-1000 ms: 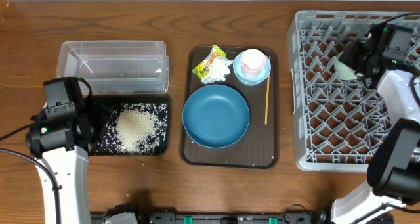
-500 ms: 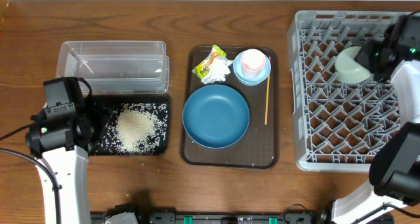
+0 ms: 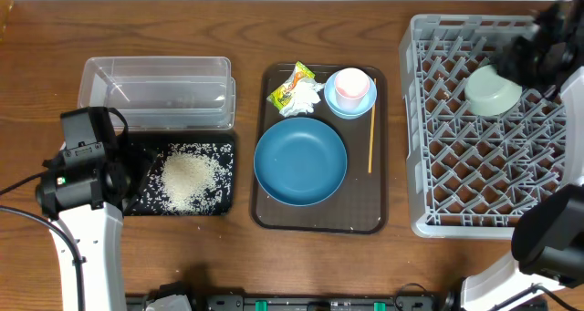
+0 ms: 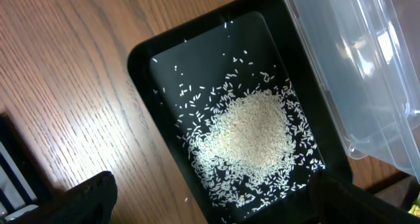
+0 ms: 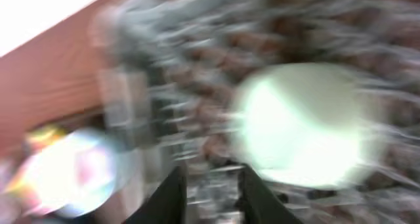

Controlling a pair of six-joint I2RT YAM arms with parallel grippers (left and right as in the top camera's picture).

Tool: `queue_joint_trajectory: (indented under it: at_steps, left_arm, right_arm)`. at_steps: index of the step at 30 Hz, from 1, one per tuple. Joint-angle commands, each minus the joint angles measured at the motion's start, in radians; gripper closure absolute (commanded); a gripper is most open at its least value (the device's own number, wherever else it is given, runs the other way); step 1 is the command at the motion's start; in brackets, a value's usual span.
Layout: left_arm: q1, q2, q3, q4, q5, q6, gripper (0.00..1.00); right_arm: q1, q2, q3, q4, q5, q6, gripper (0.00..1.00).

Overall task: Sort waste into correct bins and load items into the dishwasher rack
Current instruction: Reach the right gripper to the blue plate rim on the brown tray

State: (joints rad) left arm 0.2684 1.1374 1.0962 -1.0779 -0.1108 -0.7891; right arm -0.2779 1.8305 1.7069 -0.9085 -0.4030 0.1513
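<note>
A pale mint bowl (image 3: 494,89) lies upside down in the far part of the grey dishwasher rack (image 3: 456,192). My right gripper (image 3: 518,60) hovers blurred just behind it, open and empty; in its wrist view the bowl (image 5: 305,122) sits apart from the gripper (image 5: 213,194). On the brown tray (image 3: 269,211) are the blue dish (image 3: 300,160), the pink cup (image 3: 349,86) in a second pale bowl (image 3: 351,104), the wooden stick (image 3: 370,138), the snack wrapper (image 3: 290,88) and the tissue (image 3: 308,99). My left gripper (image 4: 216,207) stands wide open above the black tray (image 4: 141,66), which holds rice (image 4: 252,135).
The clear tub (image 3: 155,92) stands behind the black tray (image 3: 137,202), its edge overlapping it in the left wrist view. One rice grain lies on the wood by the tray. The rack's near rows of pegs hold nothing.
My right gripper carried the mint bowl into the rack, turned it upside down, opened and drew back from it. The left arm has not moved.
</note>
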Motion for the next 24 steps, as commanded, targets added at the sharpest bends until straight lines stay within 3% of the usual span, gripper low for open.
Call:
queue_joint_trajectory:
  at_steps: [1,3,10,15,21,24]
  left_arm:
    - [0.005,0.002,0.017,-0.006,-0.008,-0.01,0.04]
    - [0.005,0.002,0.016,-0.006,-0.008,-0.01,0.04]
    - [0.005,0.002,0.016,-0.006,-0.008,-0.01,0.04]
    - [0.005,0.002,0.016,-0.006,-0.008,-0.01,0.04]
    - [0.005,0.002,0.016,-0.006,-0.008,-0.01,0.04]
    - [0.005,0.002,0.016,-0.006,-0.008,-0.01,0.04]
  right_arm:
    - [0.103,-0.053,0.028,-0.038,-0.325,-0.129,0.4]
    - [0.178,-0.056,0.028,-0.091,-0.309,-0.159,0.32]
    - [0.521,-0.056,0.022,-0.245,-0.142,-0.213,0.22]
    - [0.801,-0.047,-0.007,-0.22,0.019,-0.195,0.01]
    - [1.061,0.014,-0.028,-0.18,0.203,-0.148,0.01]
    - [1.16,0.06,-0.028,-0.172,0.29,-0.144,0.08]
